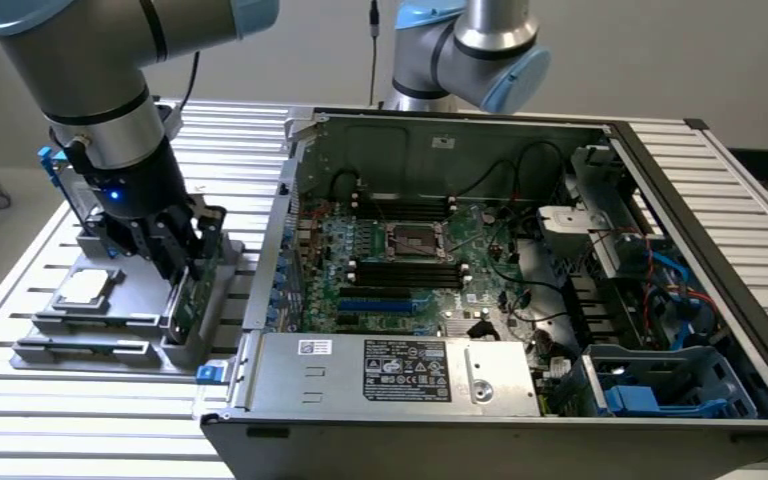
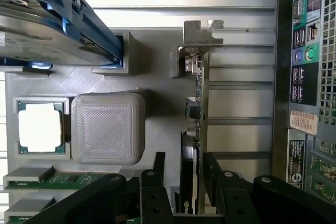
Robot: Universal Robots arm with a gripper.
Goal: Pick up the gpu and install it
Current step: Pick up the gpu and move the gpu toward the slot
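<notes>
Fingers (image 2: 157, 182) of the gripper (image 2: 184, 162) stand wide apart, one on each side of the gpu (image 2: 195, 103), and have not closed on it. In the wrist view the card runs edge-on straight out from between the fingertips, with its black shroud facing one finger and the green board facing the other. A clear gap shows on the shroud side. Whether the opposite finger touches the board cannot be told.

The gpu stands on its long edge in a slot of the grey printed fixture (image 2: 157, 77). Its metal bracket (image 2: 202, 32) is at the end farthest from the gripper.

In the exterior view the gripper (image 1: 177, 262) hangs pointing down over the fixture (image 1: 104, 325), with the gpu (image 1: 195, 298) upright just below it.

On the side of the gripper away from the computer case (image 2: 310, 77), the fixture holds several other parts:
- A raised grey block (image 2: 107, 128) is nearest the card.
- A CPU chip (image 2: 39, 127) lies flat in a square pocket just past the block.
- Memory sticks (image 2: 37, 178) lie close beside the gripper body.
- A hard drive in a blue frame (image 2: 52, 19) stands farther out, beyond the block.

On the gripper's other side lies the open computer case (image 1: 491, 260), apart from the fixture, with its motherboard (image 1: 398, 265) exposed and its power supply (image 1: 398, 370) along the near edge. Fixture and case both rest on a slatted aluminium table (image 1: 64, 425).
</notes>
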